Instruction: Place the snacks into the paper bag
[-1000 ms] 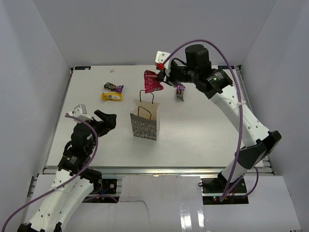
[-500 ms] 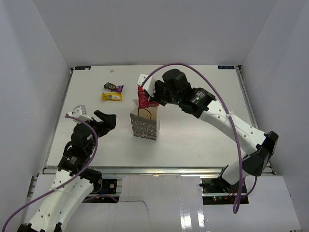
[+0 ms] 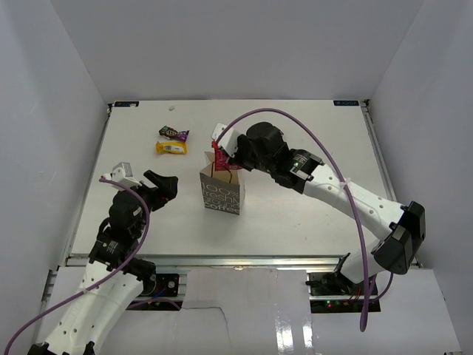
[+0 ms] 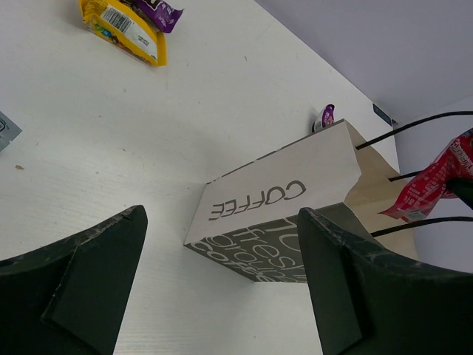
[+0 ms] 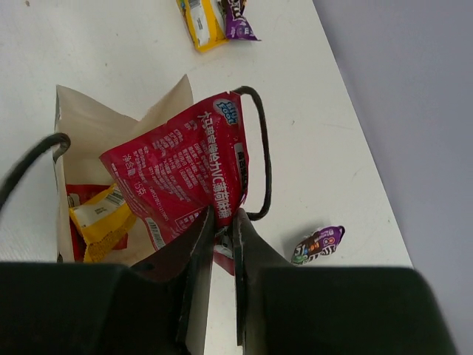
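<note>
The grey-white paper bag (image 3: 222,191) (image 4: 281,196) stands upright mid-table, lettering facing front. My right gripper (image 3: 224,160) (image 5: 223,214) is shut on a red snack packet (image 3: 218,156) (image 5: 181,174) (image 4: 429,185), which hangs over the bag's open mouth (image 5: 89,118) between the black handles. Inside the bag lie a yellow packet (image 5: 100,216) and another red one (image 5: 74,198). A yellow bar (image 3: 171,148) (image 5: 201,22) and a purple packet (image 3: 174,133) (image 5: 236,18) lie on the table at back left. Another purple packet (image 5: 318,245) (image 4: 325,117) lies beyond the bag. My left gripper (image 3: 161,188) (image 4: 222,214) is open, left of the bag.
The white table (image 3: 310,200) is boxed in by grey walls on three sides. My right arm (image 3: 332,192) reaches across the table's right half toward the bag. A small white speck (image 3: 171,108) lies near the back edge.
My right gripper carried the red packet left and forward from the back of the table, then lowered it to the bag's mouth. The left arm has stayed still.
</note>
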Robot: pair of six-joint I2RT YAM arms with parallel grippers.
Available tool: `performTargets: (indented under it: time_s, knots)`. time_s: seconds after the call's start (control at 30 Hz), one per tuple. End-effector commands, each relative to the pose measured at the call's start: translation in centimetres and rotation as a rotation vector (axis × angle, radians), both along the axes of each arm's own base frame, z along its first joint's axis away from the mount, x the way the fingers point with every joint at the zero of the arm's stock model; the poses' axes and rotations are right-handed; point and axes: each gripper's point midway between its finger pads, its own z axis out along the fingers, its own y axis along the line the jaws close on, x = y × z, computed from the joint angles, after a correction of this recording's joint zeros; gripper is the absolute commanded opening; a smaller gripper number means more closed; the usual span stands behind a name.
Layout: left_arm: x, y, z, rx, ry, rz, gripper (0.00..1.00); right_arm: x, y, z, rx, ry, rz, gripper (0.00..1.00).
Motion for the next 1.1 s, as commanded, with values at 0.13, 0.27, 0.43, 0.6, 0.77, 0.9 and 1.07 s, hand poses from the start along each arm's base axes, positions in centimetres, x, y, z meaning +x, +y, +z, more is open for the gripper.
performTargets:
  time_s: [0.13, 0.27, 0.43, 0.6, 0.77, 0.9, 1.07]
  knots:
    - [-0.2, 0.1, -0.3, -0.008, 0.009, 0.003, 0.93, -0.2, 1.6, 5.1, 0.117, -0.127, 0.028, 0.09]
    - [-0.2, 0.0, -0.3, -0.01, 0.011, 0.002, 0.93, -0.8, 2.2, 5.8, 0.129, -0.129, 0.059, 0.1]
    - [-0.2, 0.0, -0.4, -0.007, 0.015, 0.002, 0.93, -1.0, 2.4, 5.3, 0.12, -0.112, 0.07, 0.11]
    - [-0.2, 0.1, -0.4, -0.005, 0.015, 0.003, 0.93, -0.7, 2.0, 2.3, 0.065, -0.103, 0.056, 0.21]
    - [-0.2, 0.1, -0.6, -0.016, 0.026, 0.013, 0.93, -0.8, 1.5, 1.0, 0.022, -0.117, 0.067, 0.44]
    - [0.2, 0.4, -1.0, -0.043, 0.071, 0.06, 0.95, -1.8, 1.8, 1.9, 0.027, -0.106, 0.139, 0.58]
    - [1.2, 1.5, -3.7, -0.035, 0.271, 0.201, 0.98, -3.7, 2.0, 4.9, 0.041, -0.076, 0.333, 0.68]
